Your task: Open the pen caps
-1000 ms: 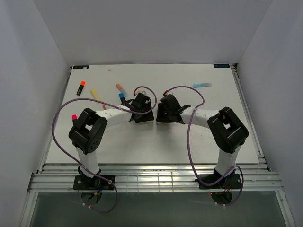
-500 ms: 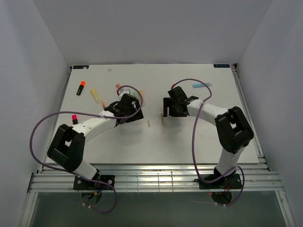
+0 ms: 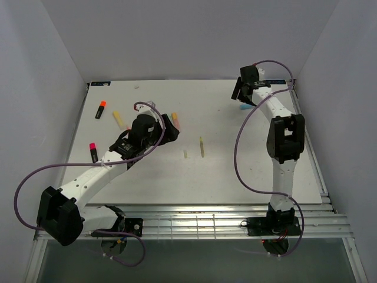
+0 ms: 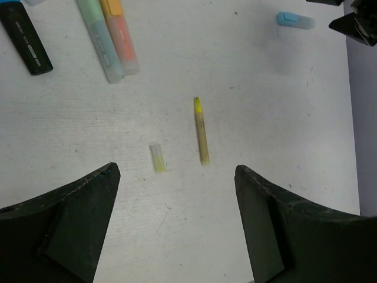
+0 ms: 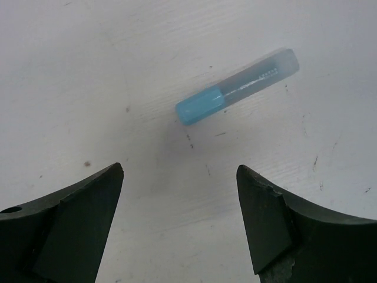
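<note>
White table: mid-way up, a thin yellow pen lies bare-tipped, its cap just beside. That's one done, and the capped pens at left and back remain. Left gripper hangs over that pair, jaws wide and empty; at the far edge the right gripper, equally spread, eyes a capped blue pen. A second ago both huddled mid-table; now they've swung apart!
</note>
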Robot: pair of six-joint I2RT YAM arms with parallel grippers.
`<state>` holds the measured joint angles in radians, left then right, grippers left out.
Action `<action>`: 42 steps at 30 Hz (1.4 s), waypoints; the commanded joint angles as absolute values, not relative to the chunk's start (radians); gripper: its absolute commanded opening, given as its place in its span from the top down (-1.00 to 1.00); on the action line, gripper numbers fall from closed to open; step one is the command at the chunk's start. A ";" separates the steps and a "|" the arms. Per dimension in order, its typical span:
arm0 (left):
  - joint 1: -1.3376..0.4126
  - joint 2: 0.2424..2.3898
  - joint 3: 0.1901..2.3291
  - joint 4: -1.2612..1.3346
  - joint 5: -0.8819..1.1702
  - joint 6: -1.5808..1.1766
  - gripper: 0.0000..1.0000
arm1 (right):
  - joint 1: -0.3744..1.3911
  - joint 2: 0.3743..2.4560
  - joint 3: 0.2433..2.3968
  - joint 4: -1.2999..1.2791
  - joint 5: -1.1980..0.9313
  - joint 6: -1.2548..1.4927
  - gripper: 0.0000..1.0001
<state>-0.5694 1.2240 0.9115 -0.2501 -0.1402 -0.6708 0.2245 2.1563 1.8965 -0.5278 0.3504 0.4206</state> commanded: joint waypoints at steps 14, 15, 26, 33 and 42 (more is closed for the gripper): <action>-0.571 1.175 0.795 -0.109 -0.002 -0.669 -0.80 | 0.172 2.355 2.074 -0.615 0.466 0.721 -0.70; -0.571 1.177 0.790 -0.100 0.000 -0.669 -0.80 | 0.170 2.358 2.077 -0.614 0.460 0.724 -0.70; -0.571 1.183 0.767 -0.074 0.046 -0.664 -0.80 | 0.141 2.388 2.108 -0.584 0.503 0.795 -0.72; -0.571 1.192 0.749 -0.045 0.060 -0.660 -0.80 | 0.127 2.447 2.174 -0.577 0.486 0.790 -0.72; -0.571 1.198 0.741 -0.023 0.078 -0.660 -0.80 | 0.124 2.494 2.215 -0.586 0.508 0.759 -0.75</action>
